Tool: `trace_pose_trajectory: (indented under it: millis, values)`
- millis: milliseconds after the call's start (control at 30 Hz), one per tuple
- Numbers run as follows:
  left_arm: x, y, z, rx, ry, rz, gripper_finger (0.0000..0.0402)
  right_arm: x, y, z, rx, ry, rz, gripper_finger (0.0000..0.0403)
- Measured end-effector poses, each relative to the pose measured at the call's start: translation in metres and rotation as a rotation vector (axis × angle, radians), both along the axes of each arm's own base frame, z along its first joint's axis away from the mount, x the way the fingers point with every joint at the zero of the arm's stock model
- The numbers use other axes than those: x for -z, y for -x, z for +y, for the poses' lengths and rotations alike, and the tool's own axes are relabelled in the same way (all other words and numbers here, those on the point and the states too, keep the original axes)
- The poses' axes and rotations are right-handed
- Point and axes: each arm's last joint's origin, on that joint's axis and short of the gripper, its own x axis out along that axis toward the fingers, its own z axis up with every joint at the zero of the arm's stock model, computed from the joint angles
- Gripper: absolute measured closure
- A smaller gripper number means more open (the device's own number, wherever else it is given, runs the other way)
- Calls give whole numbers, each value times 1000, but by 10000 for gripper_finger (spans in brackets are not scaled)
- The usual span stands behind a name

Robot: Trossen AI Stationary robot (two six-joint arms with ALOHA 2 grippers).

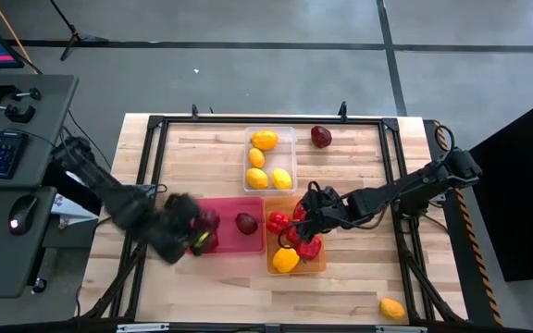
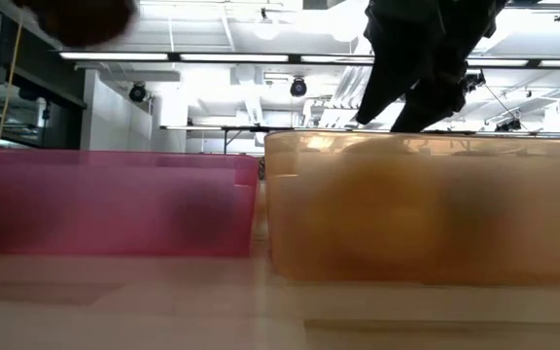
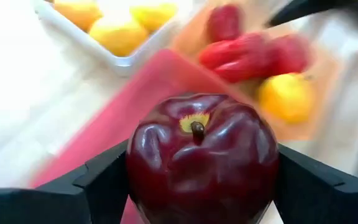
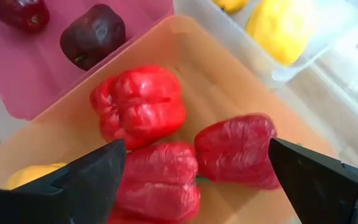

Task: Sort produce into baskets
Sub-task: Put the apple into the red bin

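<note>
High view: left gripper grips maroon apple over pink bin. Lower before release, beside other apples. Right gripper spread wide, empty, over peppers in orange bin.

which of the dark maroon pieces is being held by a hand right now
The maroon piece between the left hand's fingers, over the pink basket. Two maroon pieces lie inside that basket; another sits loose on the table.
</note>
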Motion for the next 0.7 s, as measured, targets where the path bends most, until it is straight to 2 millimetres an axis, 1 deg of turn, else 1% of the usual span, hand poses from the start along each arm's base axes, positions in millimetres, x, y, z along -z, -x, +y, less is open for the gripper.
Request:
trace_pose_trajectory:
  millis: [133,233,333,400,533,633,700]
  values:
    - [24,-27,29,81,-22,148,94,1,3,3,31,-43,15,20]
    - [35,-35,38,112,4,176,93,1,9,11,27,-56,33,20]
    - [40,-34,36,168,-20,195,92,-6,21,23,19,-70,24,20]
    - [38,-30,31,199,-90,179,91,-14,32,28,41,-62,2,20]
    - [35,-24,27,202,-235,162,91,-32,59,30,144,-54,-44,20]
    - [42,-24,31,153,-224,183,91,-43,78,26,253,-54,-90,20]
    - [53,-23,34,142,-173,213,90,-48,86,23,315,-58,-120,20]
